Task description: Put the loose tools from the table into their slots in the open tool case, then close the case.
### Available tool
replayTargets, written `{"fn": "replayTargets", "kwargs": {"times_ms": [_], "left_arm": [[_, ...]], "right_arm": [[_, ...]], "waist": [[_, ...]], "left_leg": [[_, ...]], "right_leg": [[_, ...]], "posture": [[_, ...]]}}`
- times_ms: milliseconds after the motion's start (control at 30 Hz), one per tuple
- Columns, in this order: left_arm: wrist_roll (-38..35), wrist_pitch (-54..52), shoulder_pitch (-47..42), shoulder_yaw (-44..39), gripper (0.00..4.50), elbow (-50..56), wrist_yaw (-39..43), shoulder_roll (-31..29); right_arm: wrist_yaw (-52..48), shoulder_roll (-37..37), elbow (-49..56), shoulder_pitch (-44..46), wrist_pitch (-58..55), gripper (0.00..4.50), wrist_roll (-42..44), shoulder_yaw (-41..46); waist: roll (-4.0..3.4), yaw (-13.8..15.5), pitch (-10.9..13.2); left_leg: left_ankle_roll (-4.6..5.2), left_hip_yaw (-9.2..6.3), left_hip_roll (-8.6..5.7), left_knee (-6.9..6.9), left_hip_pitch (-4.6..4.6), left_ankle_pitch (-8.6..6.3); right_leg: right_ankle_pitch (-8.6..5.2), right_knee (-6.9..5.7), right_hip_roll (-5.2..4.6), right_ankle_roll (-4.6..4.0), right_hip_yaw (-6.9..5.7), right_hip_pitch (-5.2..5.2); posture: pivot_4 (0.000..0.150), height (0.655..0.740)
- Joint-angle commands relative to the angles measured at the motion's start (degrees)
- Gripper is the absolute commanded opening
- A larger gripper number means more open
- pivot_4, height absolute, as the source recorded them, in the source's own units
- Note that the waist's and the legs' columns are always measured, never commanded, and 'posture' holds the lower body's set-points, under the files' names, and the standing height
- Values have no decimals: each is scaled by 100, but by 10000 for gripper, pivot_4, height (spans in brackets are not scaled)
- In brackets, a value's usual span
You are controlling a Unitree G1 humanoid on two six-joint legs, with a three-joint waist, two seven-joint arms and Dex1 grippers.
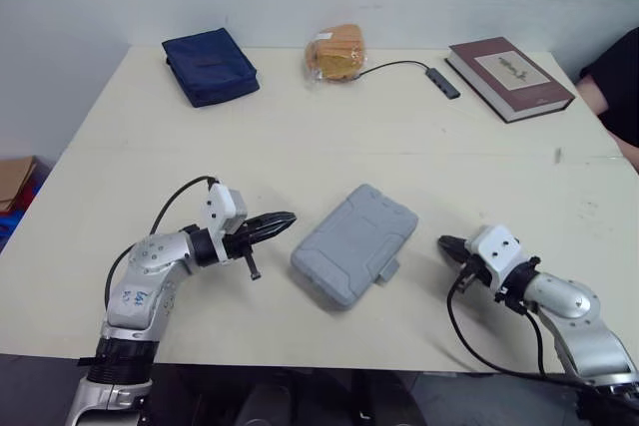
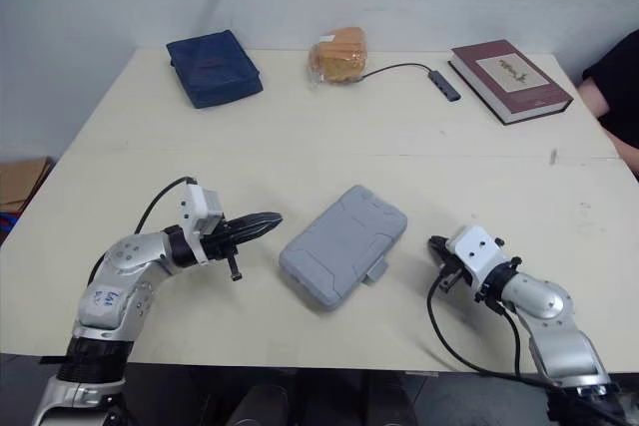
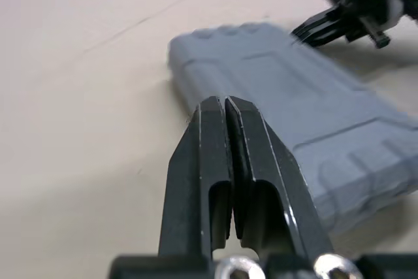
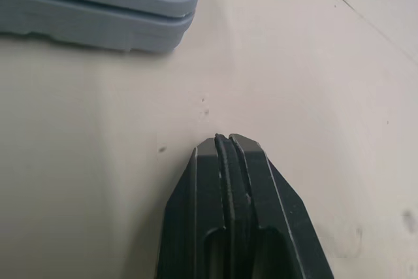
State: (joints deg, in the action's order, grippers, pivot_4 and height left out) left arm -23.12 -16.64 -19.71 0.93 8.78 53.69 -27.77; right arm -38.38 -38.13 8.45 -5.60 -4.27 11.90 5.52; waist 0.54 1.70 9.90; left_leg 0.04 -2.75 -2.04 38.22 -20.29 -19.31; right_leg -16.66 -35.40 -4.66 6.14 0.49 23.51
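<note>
Left hand (image 1: 283,219) pressed together and empty, held just left of the grey case (image 1: 354,243), right hand (image 1: 446,244) likewise pressed together, held near the case's right side, case laid shut on the worktop (image 1: 300,137), between both hands

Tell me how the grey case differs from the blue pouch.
The case is light grey; the pouch is navy. The case looks like hard moulded plastic with ridges and a latch tab; the pouch looks like soft fabric. The case lies in the near middle of the table; the pouch lies at its far left corner. Both are closed, roughly rectangular and lying flat.
</note>
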Motion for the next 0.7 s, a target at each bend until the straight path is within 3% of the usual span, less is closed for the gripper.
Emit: {"fn": "replayTargets", "kwargs": {"times_ms": [33, 167, 267, 367, 500, 700], "left_arm": [[-31, -28, -403, 382, 347, 269, 260, 31], [928, 571, -1251, 1532, 347, -641, 611, 329], [1628, 1125, -1644, 2060, 347, -1462, 661, 437], [1484, 716, -1665, 2068, 347, -2024, 571, 819], [2068, 705, -1626, 2438, 347, -2282, 573, 729], [2090, 356, -1529, 2475, 347, -2201, 477, 814]], "right_arm": [[-272, -5, 880, -364, -333, 0, 599, 233], [-487, -205, 1791, -984, -734, 0, 816, 234], [-455, -128, 2055, -910, -934, 0, 852, 37], [-336, 59, 2084, -772, -971, 0, 766, -188], [-263, 198, 1984, -618, -935, 0, 573, -445], [-210, 311, 1607, -179, -833, 0, 115, -912]], "waist": [[-2, -36, 1], [-8, -43, 2], [-7, -81, 2], [-6, -89, 3], [-6, -41, -3], [-6, -38, -30]], "left_leg": [[-1, 8, 1, 0, 0, 0], [3, 21, -2, -3, 9, -1], [3, 28, -3, -4, 12, 0], [4, 31, 2, -5, 11, 0], [9, 23, -5, -3, 12, 2], [15, 17, -6, -3, 22, 1]], "right_leg": [[0, -2, 2, 0, 4, 1], [1, -3, 12, 1, 0, 1], [1, -4, 26, 1, -5, 2], [0, -5, 25, 1, -5, 4], [0, -4, 21, 1, -3, 2], [0, -3, 17, 1, -1, -11]], "posture": [[1500, 7400], [1500, 7400], [1500, 7400], [1500, 7400], [1500, 7400], [1500, 7400]]}}
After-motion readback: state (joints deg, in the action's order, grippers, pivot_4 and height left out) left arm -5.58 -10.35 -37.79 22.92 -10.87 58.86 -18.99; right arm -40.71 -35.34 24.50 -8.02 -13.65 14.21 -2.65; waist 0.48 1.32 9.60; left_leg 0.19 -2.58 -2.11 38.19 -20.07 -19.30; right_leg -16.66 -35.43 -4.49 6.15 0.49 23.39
